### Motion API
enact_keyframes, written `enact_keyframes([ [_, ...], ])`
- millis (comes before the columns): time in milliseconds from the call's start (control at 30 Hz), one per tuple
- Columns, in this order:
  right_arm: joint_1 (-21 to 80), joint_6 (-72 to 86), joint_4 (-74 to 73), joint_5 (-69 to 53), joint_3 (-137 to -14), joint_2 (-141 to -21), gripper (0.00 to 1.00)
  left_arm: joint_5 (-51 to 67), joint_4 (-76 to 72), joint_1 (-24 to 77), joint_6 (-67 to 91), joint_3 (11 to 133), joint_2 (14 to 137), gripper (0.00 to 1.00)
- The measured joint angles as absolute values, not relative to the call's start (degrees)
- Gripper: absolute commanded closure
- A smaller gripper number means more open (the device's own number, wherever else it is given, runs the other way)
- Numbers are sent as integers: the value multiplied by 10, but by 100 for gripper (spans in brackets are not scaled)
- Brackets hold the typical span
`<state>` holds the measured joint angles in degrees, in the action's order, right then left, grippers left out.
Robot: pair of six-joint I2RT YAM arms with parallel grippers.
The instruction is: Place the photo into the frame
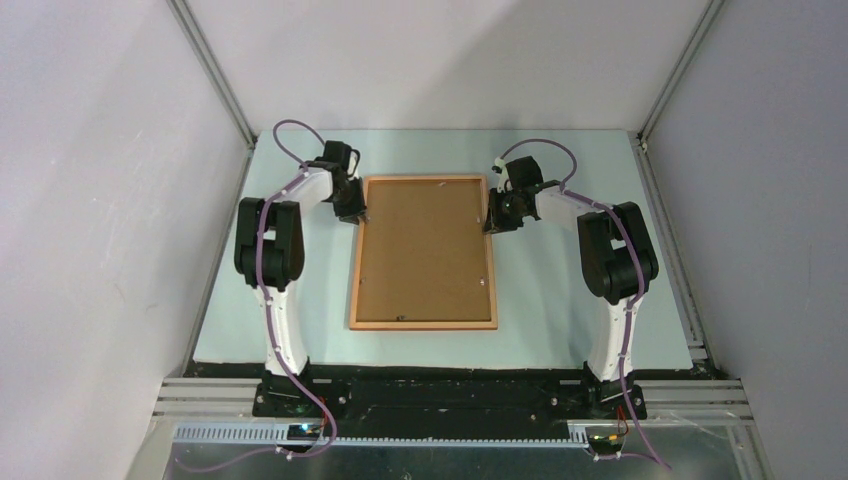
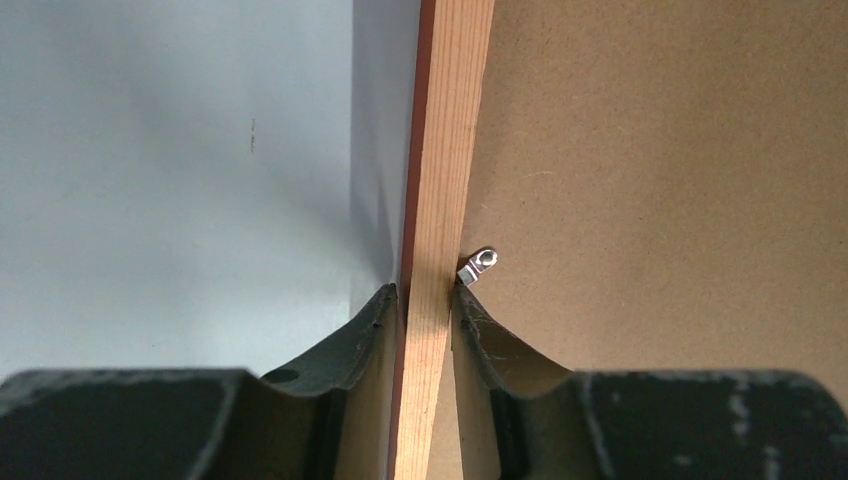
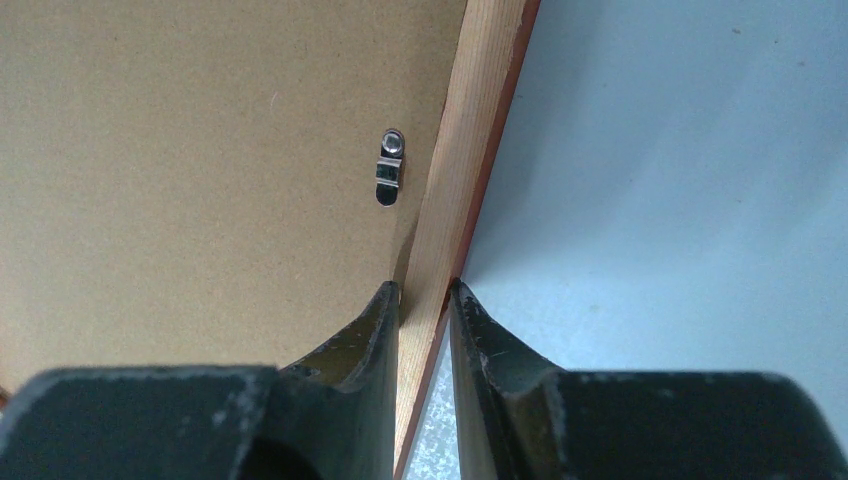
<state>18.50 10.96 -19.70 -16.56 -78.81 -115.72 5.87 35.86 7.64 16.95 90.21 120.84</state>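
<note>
The frame [image 1: 423, 324] lies back up on the table, a thin orange-brown wooden rectangle filled by the plain brown backing board [image 1: 425, 250]. The photo is hidden. My left gripper [image 1: 360, 214] is at the frame's left rail near the far corner. In the left wrist view the gripper [image 2: 425, 290] is part open over that rail [image 2: 445, 180], one finger on each side, beside a small metal clip [image 2: 480, 266]. My right gripper [image 1: 490, 222] is opposite, at the right rail. In the right wrist view the gripper [image 3: 423, 285] is shut on the rail [image 3: 470, 150], near another clip [image 3: 390, 168].
The pale blue table mat [image 1: 560, 300] ends at grey walls on the left, the right and the far side. Aluminium rails [image 1: 660, 200] run along its edges. Both arm bases stand at the near edge, on either side of the frame.
</note>
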Motion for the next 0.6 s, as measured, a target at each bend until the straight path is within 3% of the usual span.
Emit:
enact_keyframes([
  [467, 185, 110, -197, -166, -788, -1157, 100, 50, 358, 82, 170, 902, 1207, 75],
  [600, 184, 111, -197, -168, -788, -1158, 100, 51, 358, 82, 169, 902, 1206, 58],
])
